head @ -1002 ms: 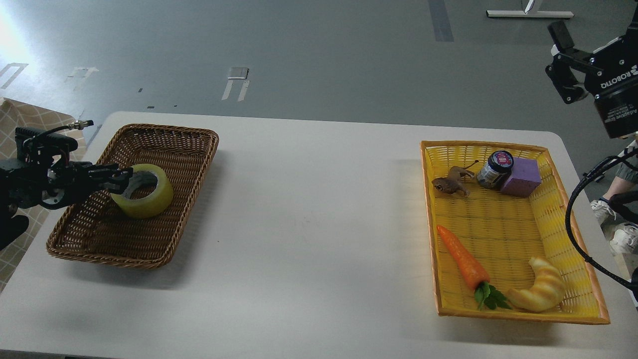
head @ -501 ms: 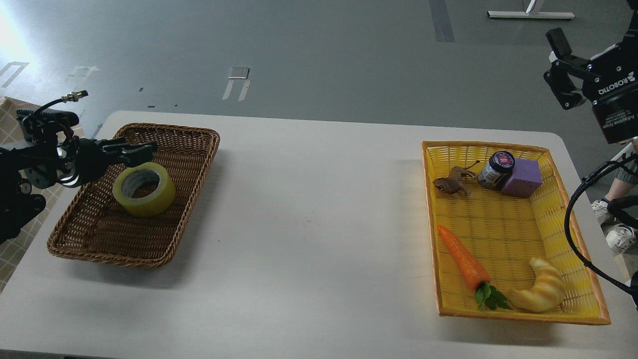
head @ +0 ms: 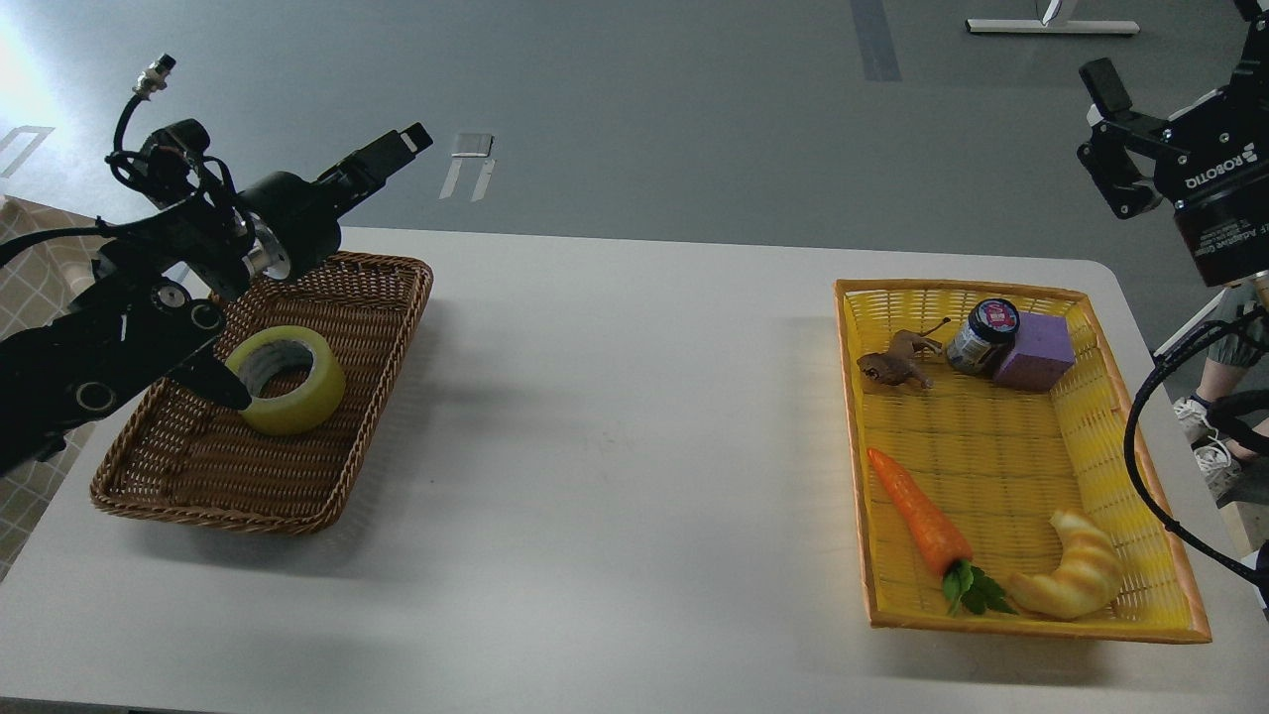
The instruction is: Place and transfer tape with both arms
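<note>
Two tools, left (head: 395,149) and right (head: 1115,134), aloft; one tape (head: 286,380).

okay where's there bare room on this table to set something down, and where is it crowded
The widest bare stretch is the white table between the brown wicker basket and the yellow basket. The yellow basket's middle is free; its far end is crowded by the jar and purple block. The tape fills the brown basket's centre.
</note>
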